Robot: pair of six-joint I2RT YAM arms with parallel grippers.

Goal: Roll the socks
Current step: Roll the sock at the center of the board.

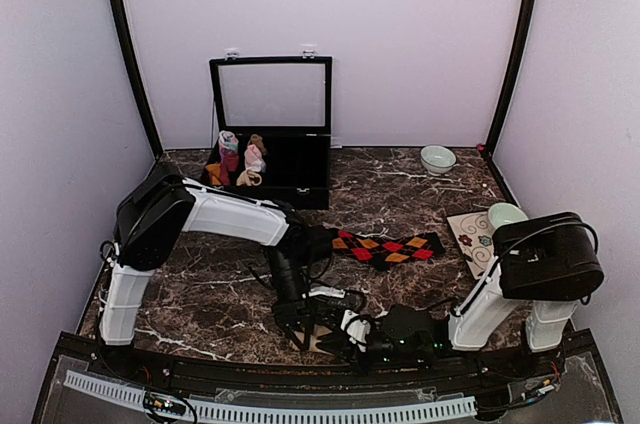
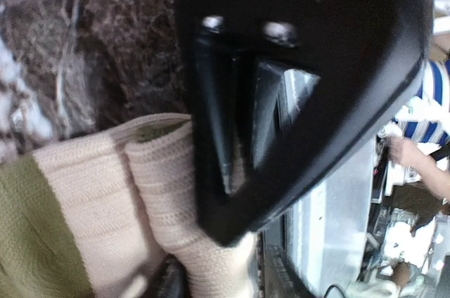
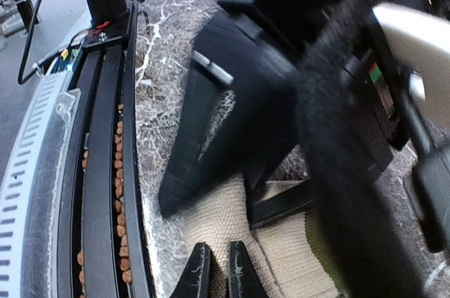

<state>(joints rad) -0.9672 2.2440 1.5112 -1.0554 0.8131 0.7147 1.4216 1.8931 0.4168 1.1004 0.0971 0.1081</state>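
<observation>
From the overhead view, the black box (image 1: 300,194) sits in the upper middle of the frame with its glass lid (image 1: 270,94) standing upright. A clutch of small sock rolls (image 1: 238,160) (pink, white and tan) is packed into its left end. The right part reads only as black, and I cannot make out any dividers.

Two pale bowls sit toward the right edge, the far bowl (image 1: 437,158) on the bare marble table (image 1: 220,284) and the near bowl (image 1: 503,214) on a patterned mat (image 1: 468,241). They are too small in the picture for me to say what is in them.

The argyle sock (image 1: 388,247) lies flat at mid-frame, apart from both arms. The cream striped sock (image 2: 91,199) is at the lower centre of the overhead view, under the two grippers, which meet there. On my left wrist feed its cream cuff is folded over on itself, with the green band at the lower left.

The left gripper (image 2: 235,171) has its jaws parted a little and its tips down against that cream fold. I see the folded knit between them.

The right gripper (image 3: 218,259) has its fingers drawn almost together, only a slit between them, over the cream knit. I cannot tell whether they pinch it.
</observation>
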